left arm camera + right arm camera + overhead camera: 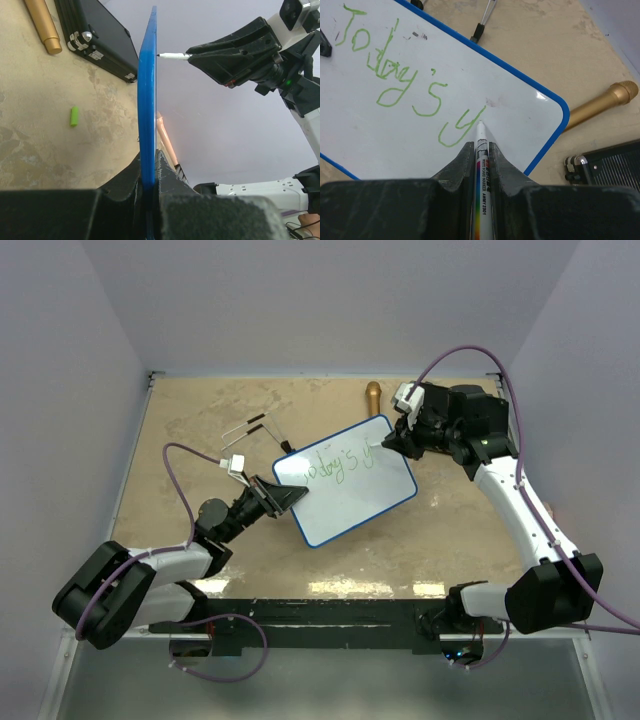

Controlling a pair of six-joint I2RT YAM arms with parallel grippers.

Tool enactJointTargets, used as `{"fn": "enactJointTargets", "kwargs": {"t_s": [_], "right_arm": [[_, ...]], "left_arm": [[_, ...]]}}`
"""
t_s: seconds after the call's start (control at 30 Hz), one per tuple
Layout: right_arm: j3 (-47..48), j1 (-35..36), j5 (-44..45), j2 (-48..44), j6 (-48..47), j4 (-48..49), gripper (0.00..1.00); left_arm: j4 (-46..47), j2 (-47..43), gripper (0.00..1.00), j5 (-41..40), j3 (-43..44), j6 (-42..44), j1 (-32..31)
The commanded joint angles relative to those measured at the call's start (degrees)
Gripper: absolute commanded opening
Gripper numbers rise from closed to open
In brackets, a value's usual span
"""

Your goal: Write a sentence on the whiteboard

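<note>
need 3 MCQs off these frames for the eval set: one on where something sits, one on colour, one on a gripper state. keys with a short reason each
1. Where is the gold cylinder?
A. On the table, past the far edge of the whiteboard
B. Lying on the whiteboard
C. Beside the arm bases

2. What colour is the writing on the whiteboard?
A. Red
B. Green
C. Black

3. What state is the right gripper in?
A. Open above the table
B. Shut on nothing
C. Shut on the marker

Key:
1 A: the top view shows it on the tabletop beyond the board.
2 B: the right wrist view shows green letters.
3 C: its fingers clamp the marker barrel, tip at the board.
</note>
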Motion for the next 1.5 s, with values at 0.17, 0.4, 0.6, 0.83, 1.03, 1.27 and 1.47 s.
{"fn": "enactJointTargets", "kwargs": {"t_s": [0.17,0.4,0.6,0.83,1.03,1.27,1.47], "right_arm": [[2.7,-0.2,0.5,1.1,-2.0,-1.6,0.00],[2.7,-0.1,0.1,1.4,1.1,1.7,0.00],[1.8,-0.1,1.8,0.7,3.4,4.6,0.00],[1.7,-0.1,4.3,0.8,3.3,3.5,0.00],[1.6,-0.1,4.6,0.4,0.8,0.6,0.00],[2.3,-0.1,3.0,0.6,-1.9,-3.0,0.00],[3.1,-0.2,0.9,1.2,-3.7,-5.6,0.00]], "left_arm": [[41.4,-1.2,0.00,0.1,2.2,-2.1,0.5],[41.4,-1.3,0.00,0.2,2.1,-2.3,0.5],[41.4,-1.3,0.00,0.2,2.0,-2.2,0.5],[41.4,-1.3,0.00,0.1,2.0,-2.2,0.6],[41.5,-1.3,0.00,0.1,2.1,-2.2,0.6],[41.4,-1.2,0.00,0.1,2.2,-2.2,0.6],[41.4,-1.3,0.00,0.2,2.2,-2.2,0.6]]}}
